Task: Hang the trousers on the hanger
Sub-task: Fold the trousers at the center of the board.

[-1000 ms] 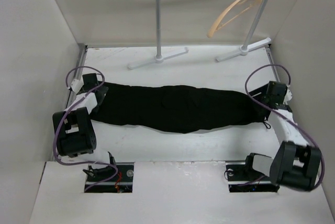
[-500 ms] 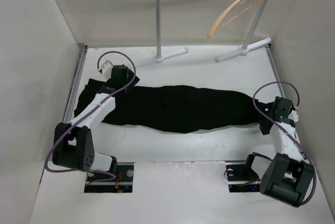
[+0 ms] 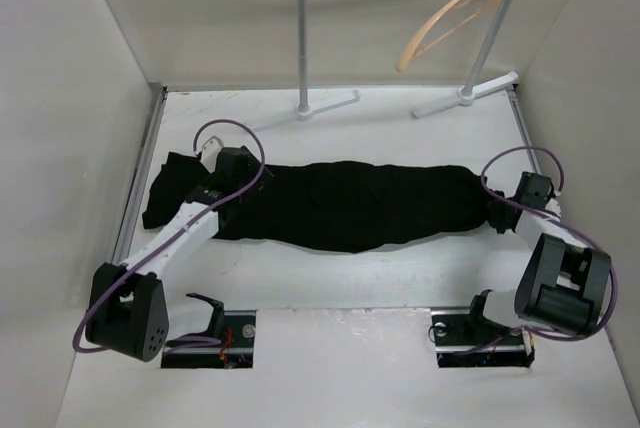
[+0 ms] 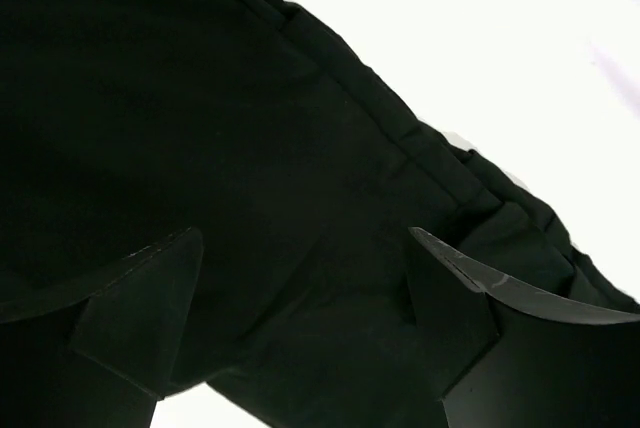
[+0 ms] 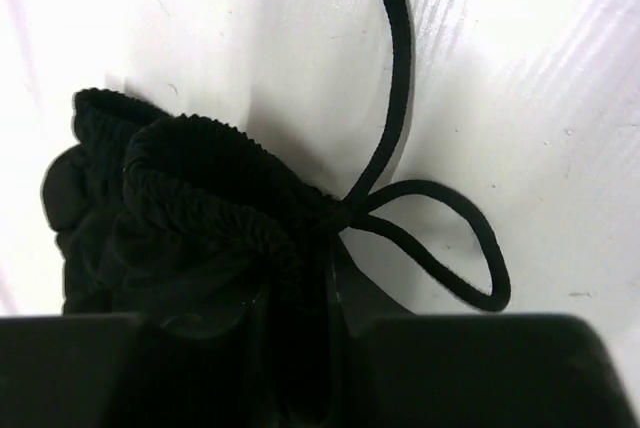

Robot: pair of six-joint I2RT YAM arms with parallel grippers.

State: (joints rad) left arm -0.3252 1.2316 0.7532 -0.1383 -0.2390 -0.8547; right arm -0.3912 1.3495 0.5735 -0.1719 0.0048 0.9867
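Note:
The black trousers (image 3: 350, 203) lie stretched left to right across the white table. My left gripper (image 3: 213, 191) hovers over their left part; in the left wrist view its jaws (image 4: 300, 248) stand open above the dark cloth (image 4: 200, 98) with nothing pinched. My right gripper (image 3: 497, 213) is at the right end, and in the right wrist view it (image 5: 300, 308) is shut on the gathered elastic waistband (image 5: 190, 178), the drawstring (image 5: 440, 238) looping out beside it. The tan hanger (image 3: 450, 18) hangs from the rail at the back right.
A white rail stand (image 3: 301, 38) with two flat feet (image 3: 300, 111) stands at the back of the table. Pale walls (image 3: 60, 148) close in the left and right sides. Purple cables arc over both wrists.
My right gripper has moved down to the trousers' right end and closed on the waistband. My left arm has swung inward over the left part of the trousers, jaws still open.

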